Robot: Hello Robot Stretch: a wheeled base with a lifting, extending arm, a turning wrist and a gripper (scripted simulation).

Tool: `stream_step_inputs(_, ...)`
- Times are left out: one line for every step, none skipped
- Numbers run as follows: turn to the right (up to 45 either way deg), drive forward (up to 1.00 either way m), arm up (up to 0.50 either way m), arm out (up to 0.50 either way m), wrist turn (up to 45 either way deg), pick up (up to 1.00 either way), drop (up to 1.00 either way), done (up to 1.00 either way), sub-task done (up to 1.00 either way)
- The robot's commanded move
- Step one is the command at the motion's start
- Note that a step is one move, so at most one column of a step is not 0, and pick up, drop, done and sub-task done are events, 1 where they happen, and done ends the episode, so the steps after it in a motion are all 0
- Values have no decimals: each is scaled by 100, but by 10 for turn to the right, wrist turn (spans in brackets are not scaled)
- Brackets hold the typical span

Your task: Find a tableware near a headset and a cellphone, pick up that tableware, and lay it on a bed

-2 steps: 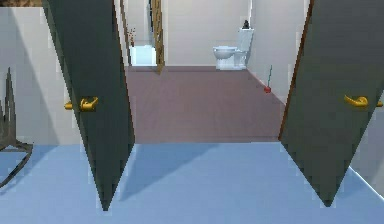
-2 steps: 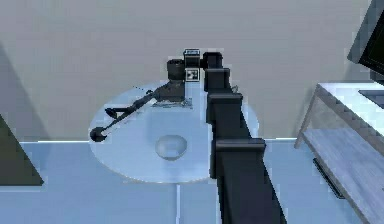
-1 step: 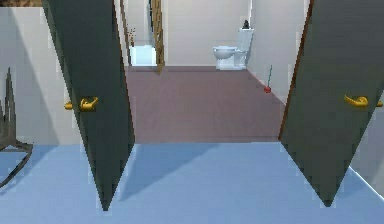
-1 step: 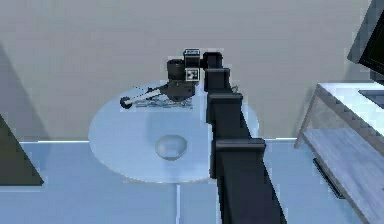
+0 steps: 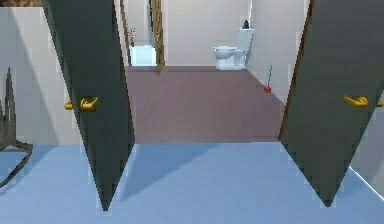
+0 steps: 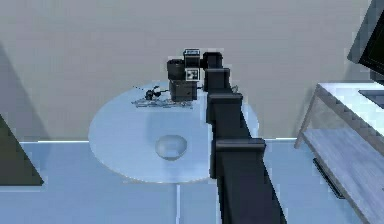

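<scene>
A round pale table (image 6: pixel 120 140) stands by the wall in the arm side view. On it lies a small rounded pale bowl-like piece (image 6: pixel 172 147) near the front. A thin dark tangle that could be a headset (image 6: pixel 150 97) lies farther back. My arm (image 6: pixel 235 150) reaches out over the table's right part. At its far end is the gripper (image 6: pixel 179 86), just right of the dark tangle. I cannot tell whether it holds anything, as the tabletop things lie close by it.
In the forward view two dark doors (image 5: pixel 92 90) (image 5: pixel 340 90) with gold handles stand ajar, framing a brown floor (image 5: pixel 200 100); a toilet (image 5: pixel 230 52) and a red plunger (image 5: pixel 267 86) are beyond. A grey shelf unit (image 6: pixel 345 130) stands at the arm side view's right.
</scene>
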Motion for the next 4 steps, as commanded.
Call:
stream_step_inputs(0,0,-30,0,0,0,0,0,0)
stream_step_inputs(0,0,0,0,0,100,0,0,0)
stream_step_inputs(0,0,10,0,0,0,0,0,0)
stream_step_inputs(0,0,22,0,0,0,0,0,0)
